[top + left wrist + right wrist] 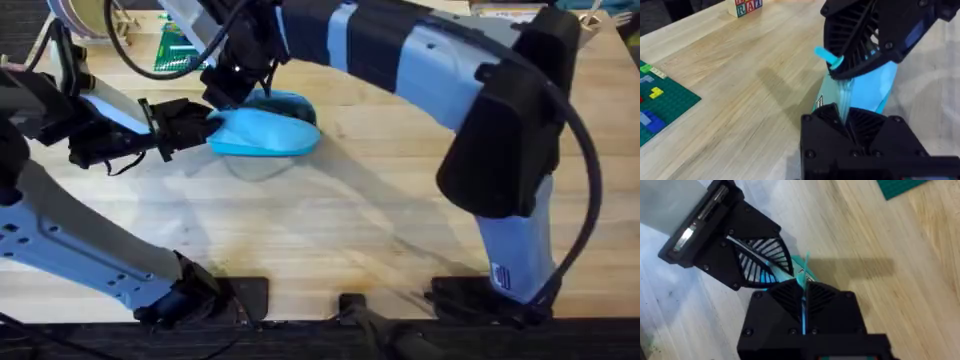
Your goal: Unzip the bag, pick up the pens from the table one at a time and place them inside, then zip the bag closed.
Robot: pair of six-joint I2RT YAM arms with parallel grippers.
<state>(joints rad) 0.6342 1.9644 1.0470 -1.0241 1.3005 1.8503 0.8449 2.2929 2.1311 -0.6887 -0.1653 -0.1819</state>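
bag (262, 133) | light-blue pouch | lying on table (330, 210) | back, left of centre

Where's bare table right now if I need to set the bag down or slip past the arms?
Bare table runs across the middle, bordered by the bag behind, the arm bases in front and the right arm's dark housing alongside. Crowded: the back, left of centre, where the left tool and right tool both close on the bag, near the green baseplate.
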